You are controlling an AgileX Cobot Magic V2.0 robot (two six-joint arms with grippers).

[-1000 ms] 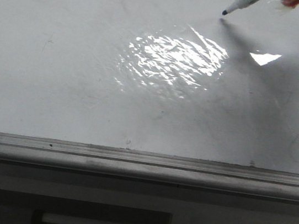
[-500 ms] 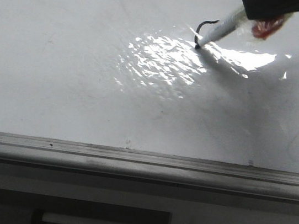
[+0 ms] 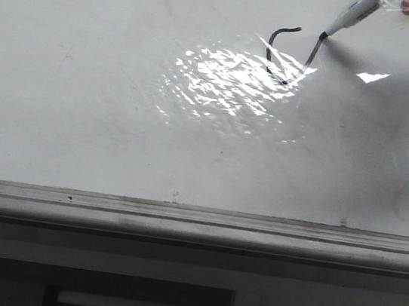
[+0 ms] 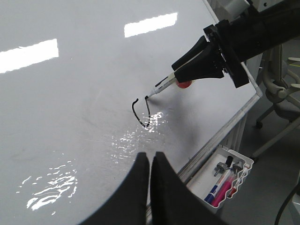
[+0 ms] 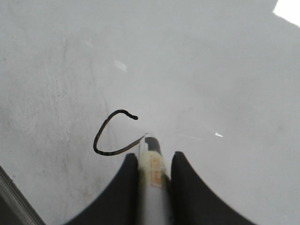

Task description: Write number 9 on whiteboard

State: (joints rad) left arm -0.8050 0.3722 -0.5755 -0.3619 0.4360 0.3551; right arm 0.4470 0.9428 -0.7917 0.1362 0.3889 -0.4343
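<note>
Since a moment ago, the marker [image 3: 351,15] is sweeping up, extending the number 9 [image 3: 288,54] on the whiteboard [image 3: 81,105]. Right gripper [image 5: 151,161] is clenching it; left gripper [image 4: 151,159] is idling closed. Lifting early risks an unclosed loop.

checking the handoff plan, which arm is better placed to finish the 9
Right. Its gripper holds the marker, jaws closed on the barrel, tip at the open end of the unfinished number 9 on the whiteboard. The left gripper is shut, holds nothing and sits away from the strokes.
</note>
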